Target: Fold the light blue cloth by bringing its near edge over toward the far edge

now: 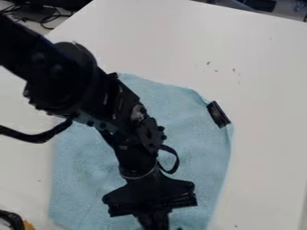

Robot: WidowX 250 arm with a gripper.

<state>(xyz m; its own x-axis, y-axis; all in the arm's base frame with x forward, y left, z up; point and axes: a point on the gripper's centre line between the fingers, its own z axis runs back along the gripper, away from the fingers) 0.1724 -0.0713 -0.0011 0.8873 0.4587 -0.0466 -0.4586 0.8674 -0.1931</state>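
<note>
Over the lower part of a light blue cloth (pixel 201 148), near the bottom edge of the view, we find the black tool (pixel 155 220) pointing downward. We cannot tell whether it is released, clenched or grasping part of the cloth, nor whether it touches the fabric beneath it.

Around the tool, we see the cloth spread out on both sides and reaching well up behind it, toward the middle of the view. It lies on the white surface (pixel 264 90) in a roughly oval shape, mostly flat, with an uneven outline and a slightly raised edge at the upper right. The black arm (pixel 75 85) comes in from the upper left and crosses above the cloth, hiding part of it from us. A thin black loop (pixel 174 161) sticks out from the arm's right side, and a thicker black cable (pixel 36 136) curves out on its left.

Farther from the tool, up and to the right, we see a small, dark, ridged object (pixel 218 114) at the cloth's right edge, tilted at a slant and well apart from the tool. Beyond the cloth, a few dark specks (pixel 208 63) dot the surface. At the lower left corner we make out part of a black and yellow item (pixel 12 220), too cut off to name. Past the far left corner of the surface lie tangled dark cords (pixel 45 19).
</note>
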